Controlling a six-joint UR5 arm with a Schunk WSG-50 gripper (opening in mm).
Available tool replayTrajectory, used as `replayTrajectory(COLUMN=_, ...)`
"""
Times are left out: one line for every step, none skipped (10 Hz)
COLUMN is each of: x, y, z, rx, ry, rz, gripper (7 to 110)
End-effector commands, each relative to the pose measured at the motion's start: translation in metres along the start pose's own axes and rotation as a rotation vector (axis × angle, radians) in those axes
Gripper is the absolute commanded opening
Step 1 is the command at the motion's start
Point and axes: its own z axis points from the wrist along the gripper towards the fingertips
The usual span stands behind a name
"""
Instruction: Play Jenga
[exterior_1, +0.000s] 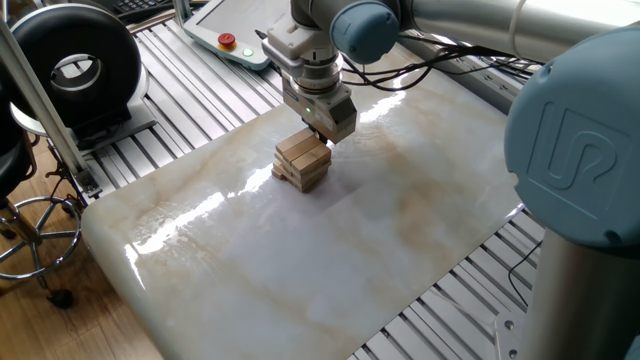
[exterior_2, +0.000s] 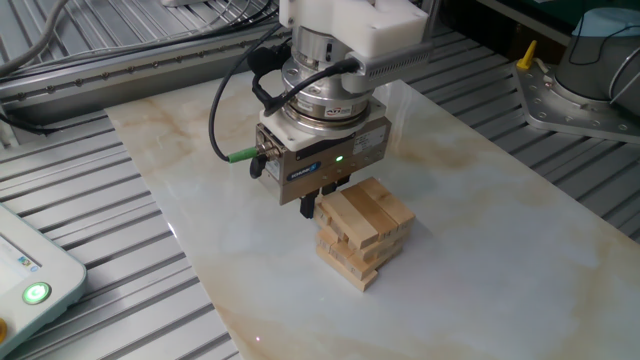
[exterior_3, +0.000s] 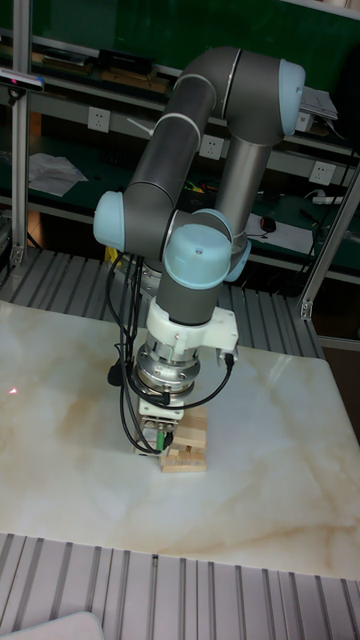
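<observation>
Bright, even overhead light fills all three views. The glossy marble worktop (exterior_1: 300, 270) throws white glare: one fixed view shows streaks left of the Jenga stack (exterior_1: 302, 161) and a patch behind it, and the other fixed view shows a pale sheen left of the stack (exterior_2: 364, 232). Shadows are soft and short, pooled under the stack. The tall fixed view is dimmer, with a dark backdrop. Focus is sharp, with no motion blur.

- The Jenga stack (exterior_2: 362, 234) is a small pile of light tan wooden blocks, laid in crosswise layers.
- It stands upright on the pale marbled counter (exterior_2: 480, 250), some lower blocks jutting out slightly at the sides.
</observation>
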Motion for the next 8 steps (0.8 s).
replayTrajectory(x=0.0007, y=-0.0009, z=-0.0011, rx=0.005, ry=-0.007, rz=0.016, gripper=7)
replayTrajectory(x=0.002, y=-0.0012, z=-0.0006, rx=0.006, ry=-0.006, rz=0.016, gripper=7)
replayTrajectory(x=0.0026, y=-0.0009, z=0.0, rx=0.006, ry=-0.007, rz=0.016, gripper=7)
replayTrajectory(x=0.0031, y=-0.0008, z=0.0003, rx=0.006, ry=-0.007, rz=0.016, gripper=7)
replayTrajectory(x=0.0033, y=-0.0005, z=0.0004, rx=0.006, ry=-0.009, rz=0.016, gripper=7)
replayTrajectory(x=0.003, y=-0.0004, z=0.0003, rx=0.006, ry=-0.01, rz=0.017, gripper=7)
replayTrajectory(x=0.003, y=-0.0004, z=0.0003, rx=0.006, ry=-0.01, rz=0.017, gripper=7)
replayTrajectory(x=0.0029, y=-0.0003, z=0.0001, rx=0.006, ry=-0.012, rz=0.017, gripper=7)
